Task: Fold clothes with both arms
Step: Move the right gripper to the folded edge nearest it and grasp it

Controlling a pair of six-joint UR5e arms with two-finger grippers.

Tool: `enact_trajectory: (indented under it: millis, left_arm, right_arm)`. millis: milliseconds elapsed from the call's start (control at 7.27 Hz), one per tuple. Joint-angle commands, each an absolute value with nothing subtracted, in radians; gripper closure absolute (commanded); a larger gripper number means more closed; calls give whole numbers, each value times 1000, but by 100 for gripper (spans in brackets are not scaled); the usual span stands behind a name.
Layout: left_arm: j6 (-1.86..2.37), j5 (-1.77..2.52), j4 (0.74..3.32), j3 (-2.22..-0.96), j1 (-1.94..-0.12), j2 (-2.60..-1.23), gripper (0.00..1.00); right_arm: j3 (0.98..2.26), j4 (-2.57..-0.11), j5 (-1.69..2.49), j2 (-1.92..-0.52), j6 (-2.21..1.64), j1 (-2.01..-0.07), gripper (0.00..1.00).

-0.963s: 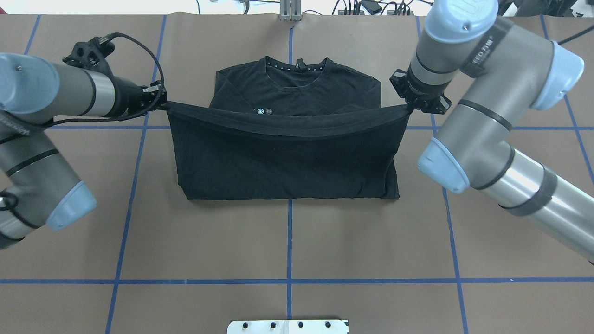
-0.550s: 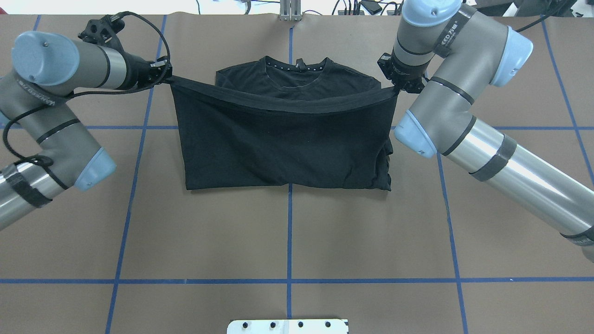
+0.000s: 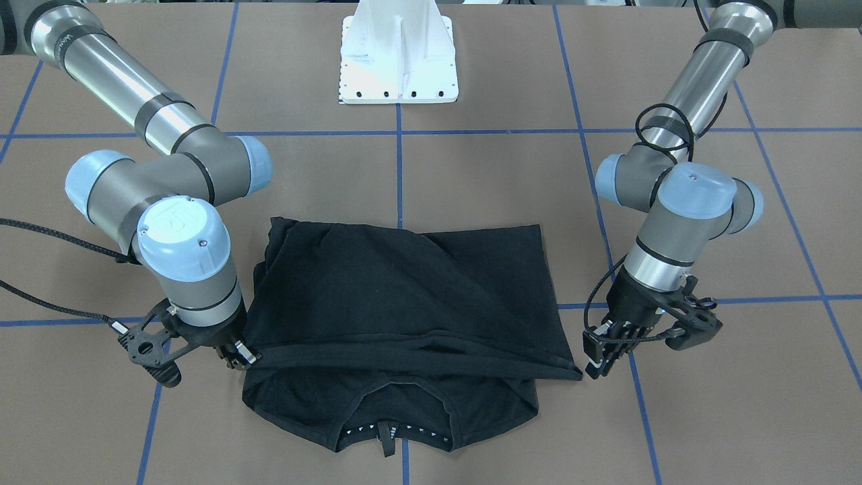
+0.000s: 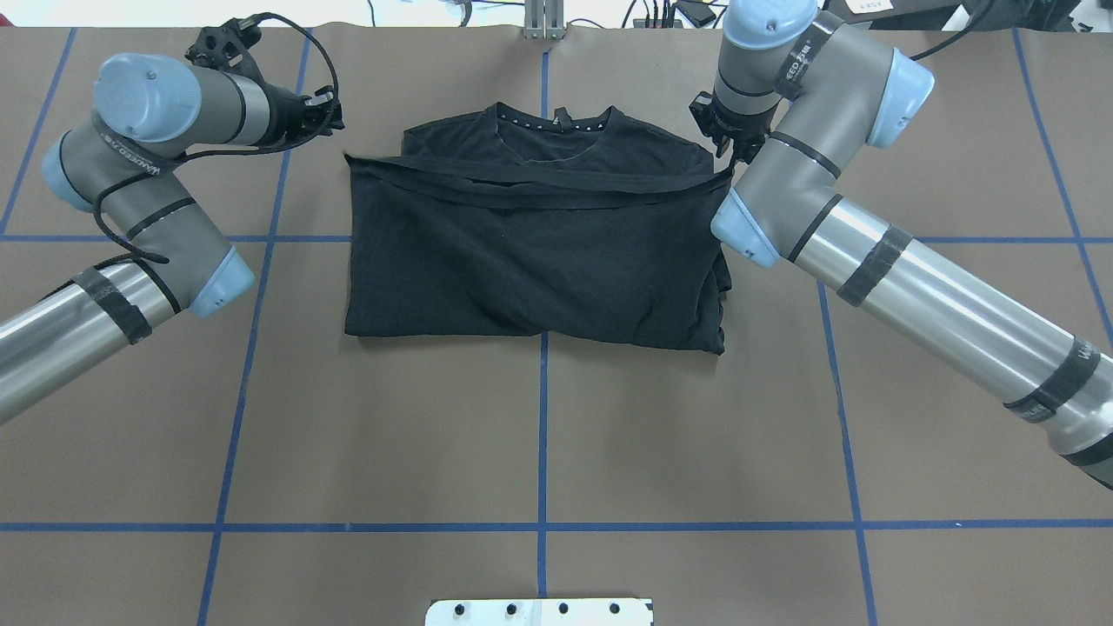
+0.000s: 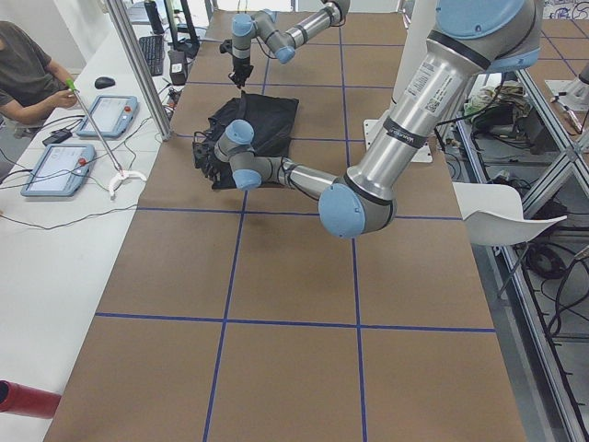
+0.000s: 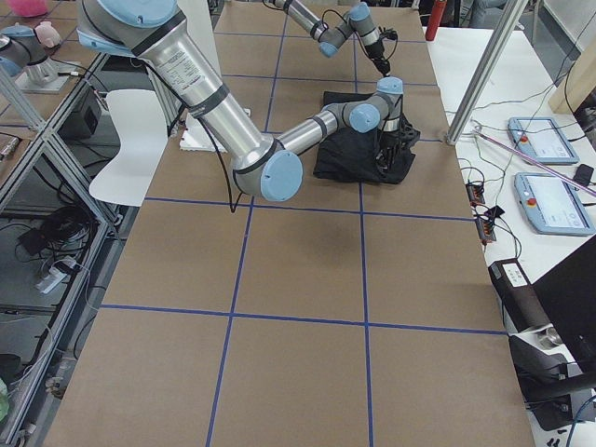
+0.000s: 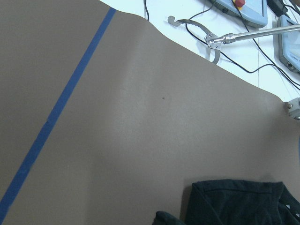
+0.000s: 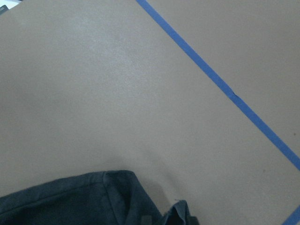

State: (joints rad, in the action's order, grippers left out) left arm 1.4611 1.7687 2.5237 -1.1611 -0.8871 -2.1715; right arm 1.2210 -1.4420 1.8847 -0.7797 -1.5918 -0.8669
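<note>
T-shirt [image 4: 530, 252] — black, limp, folded oblong, left pincer [image 3: 596, 364] spread, free, right pincer [image 3: 241, 356] — grip unclear

We look in on a robotics lab: the left arm [image 4: 156, 235] and right arm [image 4: 913, 283], industrial tubular machines, flank a white base block [image 3: 397, 60] on a table [image 4: 391, 435] papered brown and gridded in blue tape [image 4: 542, 452]. Alongside, teach pendants [image 6: 533, 138], a keyboard [image 5: 152, 53], aluminium posts [image 5: 140, 69] and a seated person [image 5: 28, 69].
</note>
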Motion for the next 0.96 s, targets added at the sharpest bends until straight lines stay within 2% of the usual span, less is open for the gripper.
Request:
enact_trajectory:
  millis: [0, 138, 413, 550, 825]
  left_arm:
    - [1431, 1761, 2554, -1140, -906, -2186, 0]
    - [1430, 1769, 2548, -1170, -910, -2181, 0]
    - [1434, 1812, 2539, -1253, -916, -2131, 0]
    - [1434, 1813, 2534, -1306, -914, -2091, 0]
    - [1442, 1812, 2536, -1315, -913, -2089, 0]
  right_arm:
    - [1206, -1396, 1894, -767, -1598, -884, 0]
    - [1301, -1413, 1896, -802, -1611, -884, 0]
    - [1603, -1402, 1896, -1045, -1727, -832, 0]
    - [1697, -1401, 1888, -1102, -1850, -798, 0]
    - [1730, -1311, 1829, -1164, -2032, -700, 0]
